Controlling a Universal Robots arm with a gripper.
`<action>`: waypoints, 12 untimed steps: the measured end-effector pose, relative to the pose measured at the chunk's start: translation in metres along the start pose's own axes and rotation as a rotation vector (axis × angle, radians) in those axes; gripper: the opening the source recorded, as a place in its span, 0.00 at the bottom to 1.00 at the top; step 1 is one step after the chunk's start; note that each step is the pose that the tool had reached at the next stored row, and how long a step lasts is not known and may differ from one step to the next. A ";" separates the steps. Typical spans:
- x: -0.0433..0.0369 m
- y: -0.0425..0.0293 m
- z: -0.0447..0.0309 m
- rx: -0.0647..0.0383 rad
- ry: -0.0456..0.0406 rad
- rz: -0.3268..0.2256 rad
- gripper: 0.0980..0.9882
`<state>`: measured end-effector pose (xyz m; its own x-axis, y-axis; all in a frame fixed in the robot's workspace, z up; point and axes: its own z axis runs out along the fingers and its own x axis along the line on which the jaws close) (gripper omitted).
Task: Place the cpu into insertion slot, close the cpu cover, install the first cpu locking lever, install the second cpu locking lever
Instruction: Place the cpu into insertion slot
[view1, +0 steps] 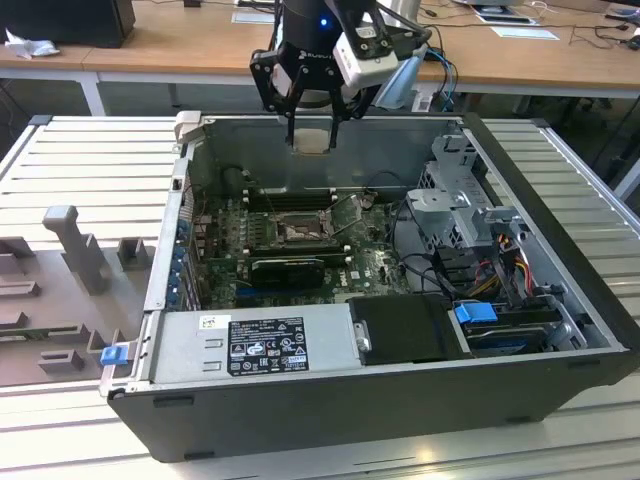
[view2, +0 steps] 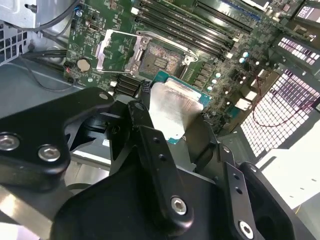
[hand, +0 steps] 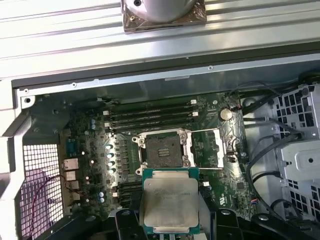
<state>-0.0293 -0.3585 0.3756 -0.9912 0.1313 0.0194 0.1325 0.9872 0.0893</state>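
Silvery-beige metal tops the cpu (hand: 169, 200), pinched by opposite edges in the jaws of the gripper (view1: 311, 138), high over the open computer case (view1: 400, 405). Below lies the bare insertion slot (hand: 163, 150), with the cpu cover (hand: 212, 147) swung open. The chip is likely light, stiff and delicate underneath, so the edges are the safe hold.

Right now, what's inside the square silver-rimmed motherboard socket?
Only its bare dark centre; the silver-rimmed socket is empty, thin metal cover hinged open. The pale square chip, clamped in the gripper, hides the board beneath it.
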 end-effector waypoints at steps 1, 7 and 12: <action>0.0000 0.0000 0.0000 0.000 -0.0004 0.004 0.48; 0.0000 0.0000 0.0003 -0.001 -0.0044 0.049 0.48; 0.0000 0.0000 0.0005 -0.002 -0.0091 0.101 0.48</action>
<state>-0.0293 -0.3585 0.3751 -0.9727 0.2311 0.0193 0.2319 0.9686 0.0893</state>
